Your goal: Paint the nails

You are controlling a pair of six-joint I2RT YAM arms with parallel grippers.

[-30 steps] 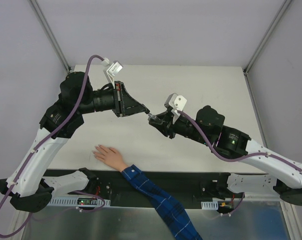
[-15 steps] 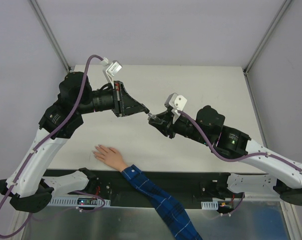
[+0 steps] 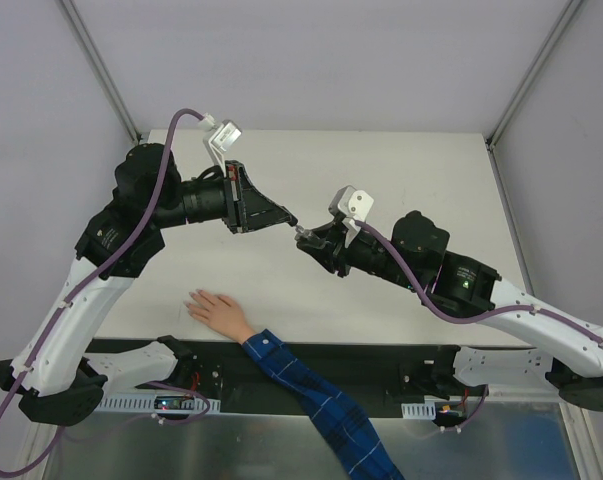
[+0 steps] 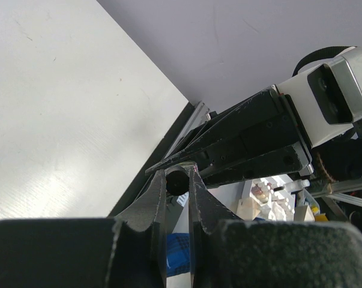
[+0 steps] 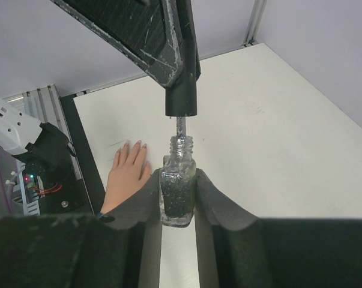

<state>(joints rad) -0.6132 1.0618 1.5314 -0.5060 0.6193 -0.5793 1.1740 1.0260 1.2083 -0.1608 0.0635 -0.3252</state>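
Observation:
A pale hand (image 3: 216, 309) with spread fingers lies flat near the table's front edge, its arm in a blue plaid sleeve (image 3: 316, 398). Its nails (image 5: 130, 144) show in the right wrist view. My right gripper (image 5: 178, 186) is shut on a small glass bottle (image 5: 177, 195) of dark glitter polish, held tilted above the table. My left gripper (image 3: 292, 220) is shut on the black brush cap (image 5: 181, 95), also seen in the left wrist view (image 4: 176, 180). The cap sits just above the bottle's neck, with the brush stem (image 5: 180, 126) down in the opening. The two grippers meet mid-table.
The white table (image 3: 401, 170) has grey walls behind and at both sides. A black rail (image 3: 321, 360) runs along the front edge, where the sleeve crosses it. The left arm (image 3: 111, 240) arches over the table's left part.
Almost nothing has moved. The left arm has shifted very slightly; both grippers keep their holds at the same spot.

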